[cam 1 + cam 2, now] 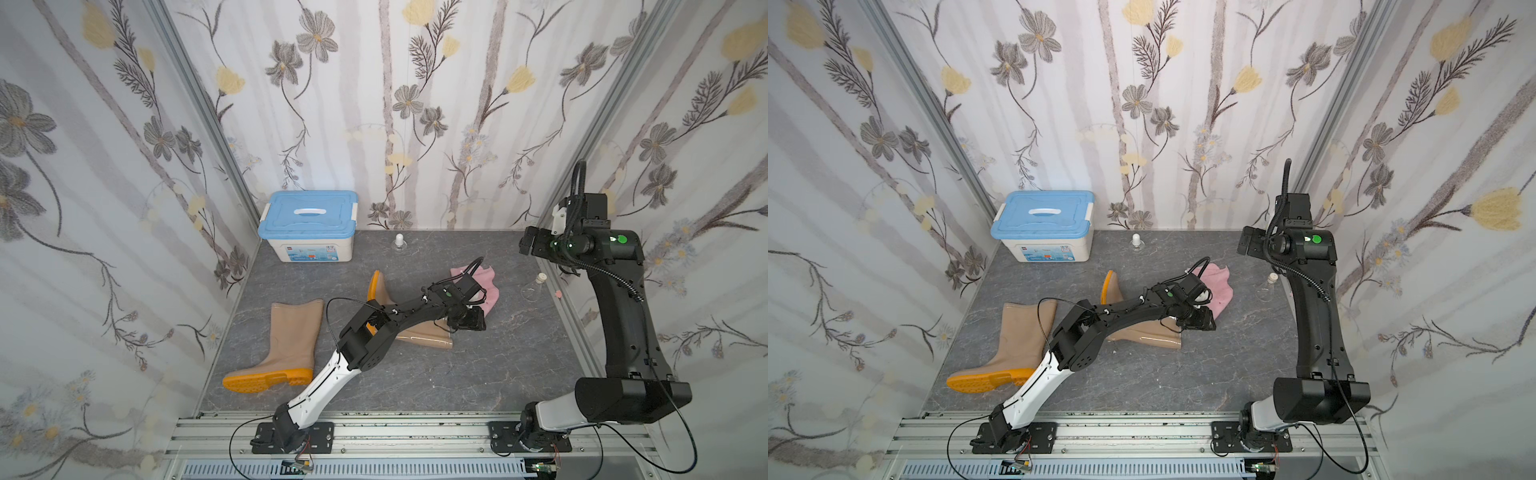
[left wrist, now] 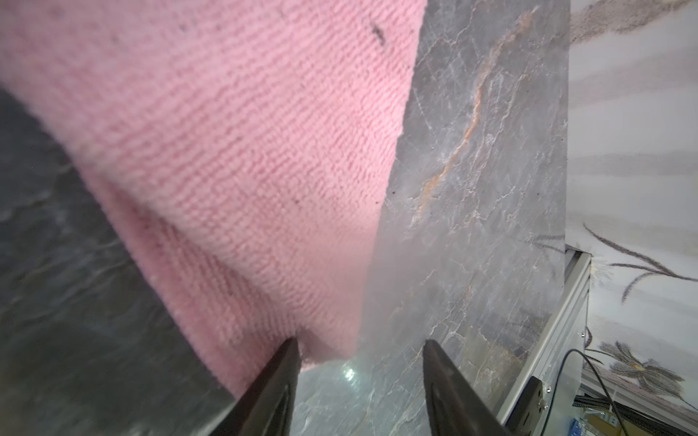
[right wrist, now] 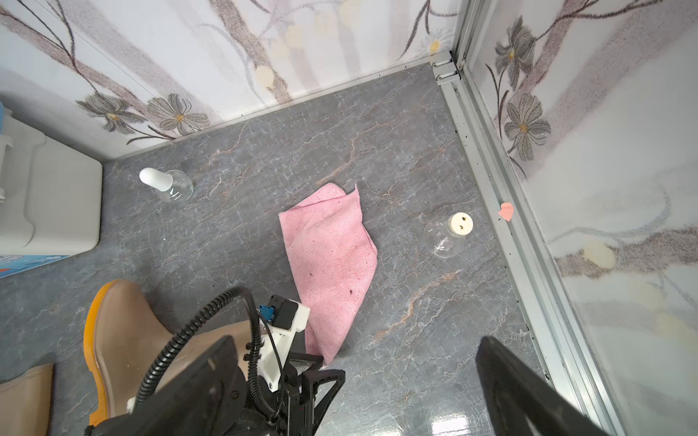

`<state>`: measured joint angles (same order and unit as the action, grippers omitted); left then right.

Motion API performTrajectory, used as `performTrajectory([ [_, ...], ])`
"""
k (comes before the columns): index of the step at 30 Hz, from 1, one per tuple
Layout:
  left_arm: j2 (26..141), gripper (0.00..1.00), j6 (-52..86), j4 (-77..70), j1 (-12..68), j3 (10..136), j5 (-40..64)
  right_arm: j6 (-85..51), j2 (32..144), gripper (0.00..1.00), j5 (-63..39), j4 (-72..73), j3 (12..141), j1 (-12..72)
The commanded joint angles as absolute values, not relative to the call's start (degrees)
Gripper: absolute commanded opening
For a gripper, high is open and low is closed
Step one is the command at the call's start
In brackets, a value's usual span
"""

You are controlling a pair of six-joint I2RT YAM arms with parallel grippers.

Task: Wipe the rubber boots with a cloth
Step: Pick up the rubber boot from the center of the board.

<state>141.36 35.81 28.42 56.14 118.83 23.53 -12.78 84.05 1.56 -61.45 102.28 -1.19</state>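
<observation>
Grey marble surface (image 1: 457, 374): lidded box (image 1: 307, 226) shut; left hand (image 2: 360, 341) half-open at cloth (image 2: 245, 151); right hand (image 3: 357, 339) wide, empty.

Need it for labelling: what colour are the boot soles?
Orange; the nearer boot shows its sole best in a top view.

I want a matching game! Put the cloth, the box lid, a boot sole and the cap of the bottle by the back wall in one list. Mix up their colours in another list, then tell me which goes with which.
Things:
1. cloth
2. box lid
3. boot sole
4. bottle cap by the back wall

Colours:
A. orange
B. white
C. pink
D. blue

Right pairs: 1-C, 2-D, 3-A, 4-B.
</observation>
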Motion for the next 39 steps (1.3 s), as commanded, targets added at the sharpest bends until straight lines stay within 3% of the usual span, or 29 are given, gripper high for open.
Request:
performTrajectory([
  [1, 139.4, 0.56, 29.1, 40.7, 56.0, 126.4, 20.1, -13.2, 82.4, 0.99, 0.6, -62.3, 97.9, -1.1],
  [5, 141.2, 0.56, 20.9, 57.6, 56.1, 141.7, 13.9, -14.1, 79.3, 0.99, 0.6, -60.1, 92.2, -1.1],
  [9, 139.4, 0.56, 16.9, 61.7, 55.7, 144.3, 7.7, -15.0, 77.4, 0.99, -0.3, -59.8, 90.2, -1.2],
  [11, 136.0, 0.55, 17.2, 60.3, 54.1, 139.6, 7.2, -15.9, 76.5, 0.99, -2.7, -59.5, 89.3, -1.2],
  [17, 112.4, 0.56, 23.5, 42.1, 42.4, 104.1, 11.8, -22.3, 72.5, 0.97, -12.4, -52.8, 76.9, 1.6],
  [22, 95.9, 0.57, 25.0, 38.0, 30.1, 86.6, 11.9, -32.0, 71.7, 0.95, -13.6, -44.3, 64.4, 14.4],
  [25, 89.3, 0.58, 25.3, 36.9, 24.7, 80.6, 12.2, -41.1, 70.8, 0.94, -15.5, -35.5, 55.7, 21.2],
  [30, 83.0, 0.58, 26.4, 34.3, 17.5, 73.9, 15.8, -60.5, 67.0, 0.88, -17.6, -17.7, 39.6, 25.5],
  [39, 78.9, 0.58, 26.1, 33.3, 11.8, 68.6, 19.5, -77.6, 67.7, 0.77, -12.2, -8.8, 32.2, 31.1],
])
